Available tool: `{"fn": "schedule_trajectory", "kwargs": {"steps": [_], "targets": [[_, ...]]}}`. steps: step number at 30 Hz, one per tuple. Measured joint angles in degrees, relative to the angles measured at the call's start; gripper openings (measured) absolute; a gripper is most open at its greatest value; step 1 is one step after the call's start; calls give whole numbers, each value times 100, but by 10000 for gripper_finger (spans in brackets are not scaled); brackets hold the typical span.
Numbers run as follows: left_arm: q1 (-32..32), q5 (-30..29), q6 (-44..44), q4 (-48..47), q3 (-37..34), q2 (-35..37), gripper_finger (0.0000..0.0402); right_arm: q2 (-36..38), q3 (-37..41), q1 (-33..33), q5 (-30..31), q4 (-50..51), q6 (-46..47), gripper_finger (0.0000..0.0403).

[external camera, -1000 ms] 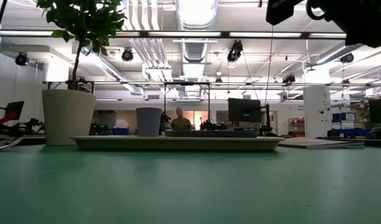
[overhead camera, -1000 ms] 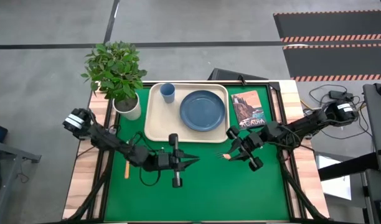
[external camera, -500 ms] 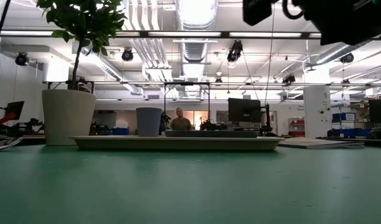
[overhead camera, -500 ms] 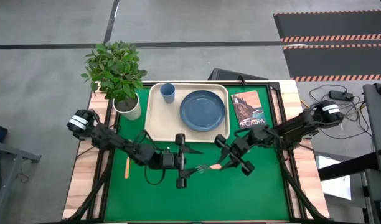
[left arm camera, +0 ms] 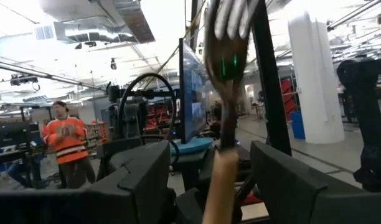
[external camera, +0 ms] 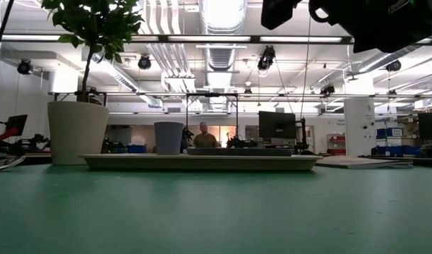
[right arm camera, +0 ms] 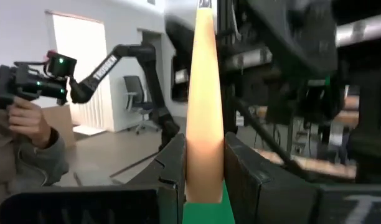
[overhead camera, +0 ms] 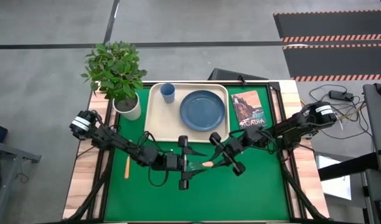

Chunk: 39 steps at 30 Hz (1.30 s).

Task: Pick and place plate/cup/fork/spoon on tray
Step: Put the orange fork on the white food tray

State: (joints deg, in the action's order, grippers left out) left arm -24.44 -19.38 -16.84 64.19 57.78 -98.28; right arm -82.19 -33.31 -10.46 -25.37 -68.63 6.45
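Note:
The fork [overhead camera: 203, 165], with metal tines and a pale handle, hangs over the green mat near the table's middle, and my right gripper [overhead camera: 215, 160] is shut on it. Its tines [left arm camera: 231, 18] point toward the table's left. They reach between the fingers of my open left gripper [overhead camera: 194, 165], which stand apart on either side. The dark blue plate [overhead camera: 202, 110] and the blue cup [overhead camera: 167, 92] stand on the cream tray [overhead camera: 154, 127] at the far middle. The orange-handled spoon [overhead camera: 127, 167] lies flat on the mat at the left. My right gripper pinches the fork's pale handle [right arm camera: 205, 124] between its two fingers, which come about level from the table's right and lie along the fork. The fork is lifted clear of the mat and lies roughly level, with its tined end toward my left gripper.
A white pot with a leafy plant [overhead camera: 128, 107] stands left of the tray. A picture-covered booklet [overhead camera: 248, 109] lies to the tray's right. Green mat lies bare along the near edge [overhead camera: 197, 202]. People show in the room beyond the table.
My right gripper has carried the fork toward the table's left, up to my left gripper. My left gripper has opened and edged toward the table's right, so the tines now stand between its fingers.

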Motion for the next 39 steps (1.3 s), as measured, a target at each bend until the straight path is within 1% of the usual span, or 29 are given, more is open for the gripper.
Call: {"fn": "schedule_trajectory", "kwargs": {"steps": [2,4,7,11,15,22,25,39], "targets": [[-2,-218,-4,-82,-2,0,205,26,33,0,11,-155,-111,66],[-6,-569,-3,-101,-4,0,205,60,71,-3,15,-256,-254,66],[-13,-881,-7,-124,-4,0,205,156,171,-4,315,-244,-459,66],[-3,-993,-8,-178,-7,4,205,326,376,-21,823,-237,-830,66],[-14,-1244,-103,-174,-7,7,205,529,601,-17,1257,-151,-1161,66],[-6,-1479,-277,-165,57,49,202,840,727,-63,2114,453,-1659,66],[1,-1735,-352,-172,72,50,190,860,740,-79,2243,498,-1704,66],[5,-1851,-343,-176,-7,50,90,863,746,-92,2258,491,-1658,66]]}}
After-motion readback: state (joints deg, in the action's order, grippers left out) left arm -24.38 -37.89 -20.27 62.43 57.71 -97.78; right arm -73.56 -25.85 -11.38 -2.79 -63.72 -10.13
